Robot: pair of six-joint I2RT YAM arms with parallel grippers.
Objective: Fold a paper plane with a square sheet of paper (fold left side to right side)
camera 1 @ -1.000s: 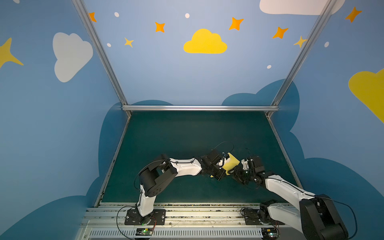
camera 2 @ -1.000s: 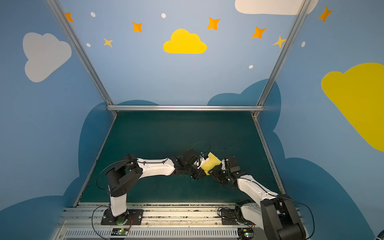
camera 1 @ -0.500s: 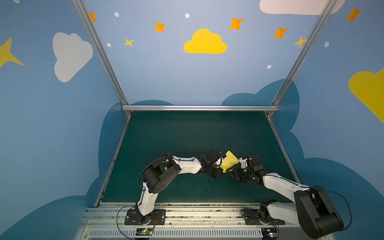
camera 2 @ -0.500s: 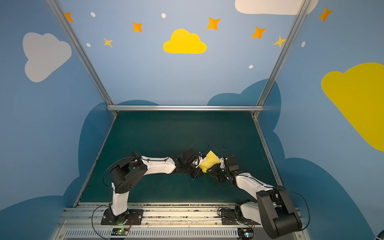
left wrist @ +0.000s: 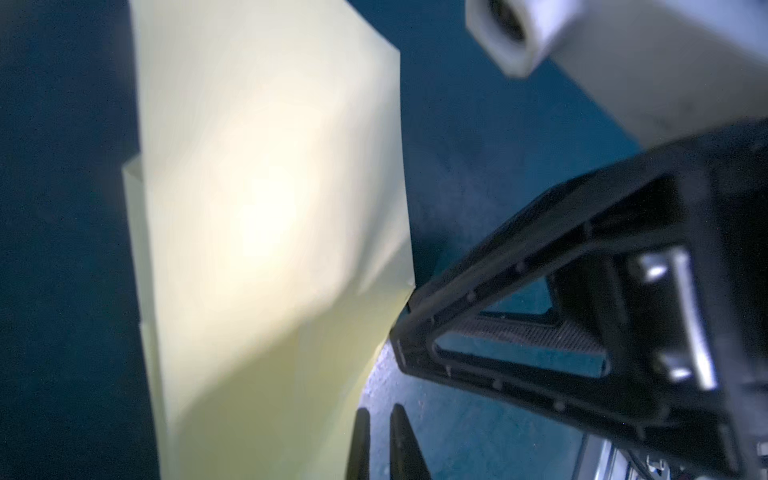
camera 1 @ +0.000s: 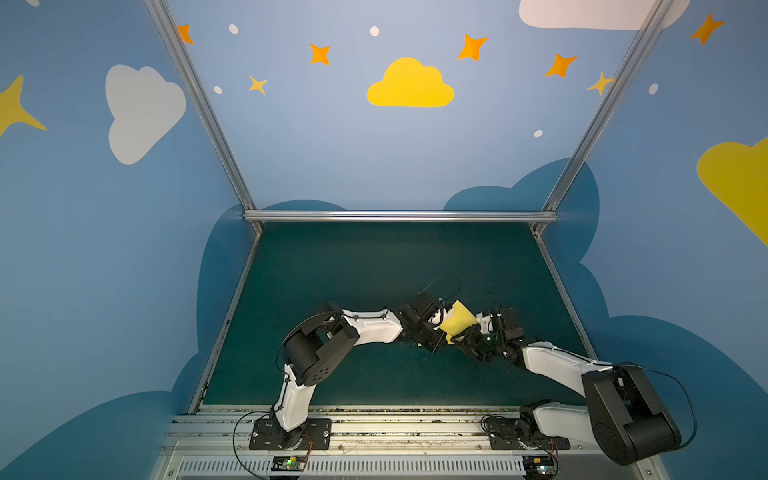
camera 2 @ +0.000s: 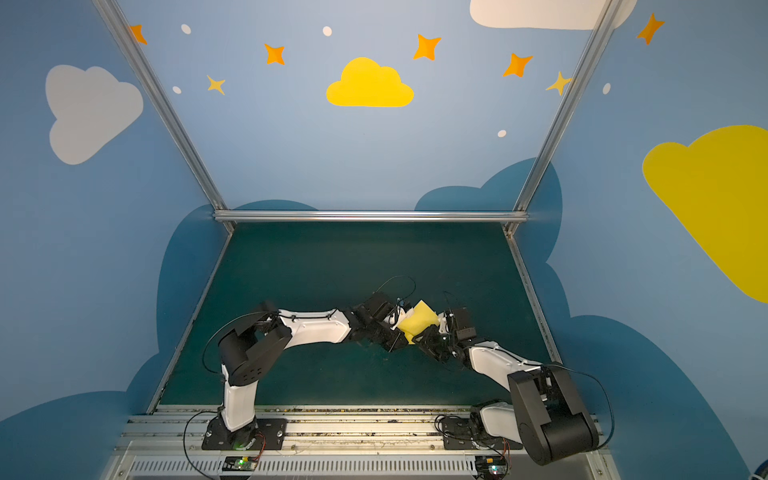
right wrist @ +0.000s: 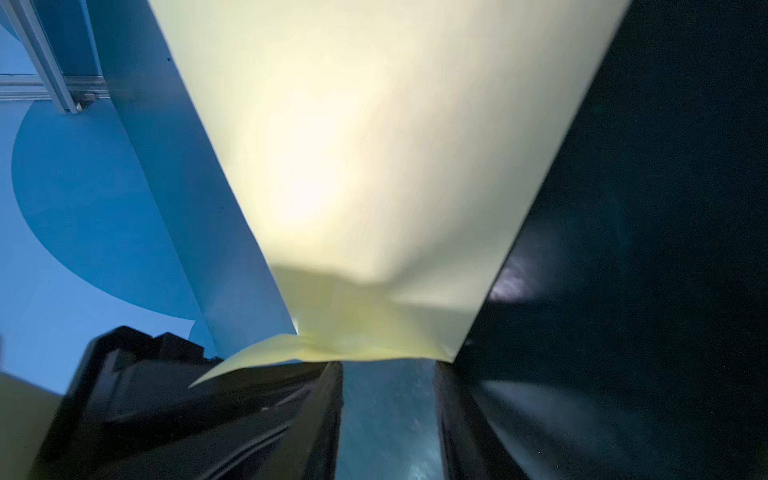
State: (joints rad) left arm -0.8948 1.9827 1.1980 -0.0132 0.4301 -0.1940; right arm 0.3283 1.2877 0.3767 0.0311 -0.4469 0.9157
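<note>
My right gripper (right wrist: pixel 388 370): jaws apart, with a clear gap and green table showing through it. The bottom edge of the paper (right wrist: pixel 374 166) runs across the gap at my fingertips (right wrist: pixel 328 399). That edge is crumpled, with soft creases above it. One corner flap sticks out sideways past a tip. I can't tell if either pad presses on it.

My left gripper (left wrist: pixel 380 419): jaws almost together, only a thin slit between the tips. The paper's edge curves down to one tip, but I can't tell if it is pinched in the slit. In the left wrist view a finger (left wrist: pixel 498 270) of my right gripper touches a corner of the paper.

Paper look: pale yellow, plain, thin. It is folded over rather than a flat square; in the left wrist view a second layer's edge peeks out along one long side. The middle is smooth with strong glare. It is shaded and bent near both grippers.

Location: in both top views the paper (camera 1: pixel 459 322) is a small yellow patch, up off the table (camera 1: pixel 374 270) and tilted. It sits between my two grippers, which meet nearly tip to tip. That spot is right of centre, in the front half of the table. Both arms bend inward from their bases on the front rail (camera 1: pixel 374 424). Blue walls (camera 1: pixel 104 249) with painted clouds and stars stand around the table.
</note>
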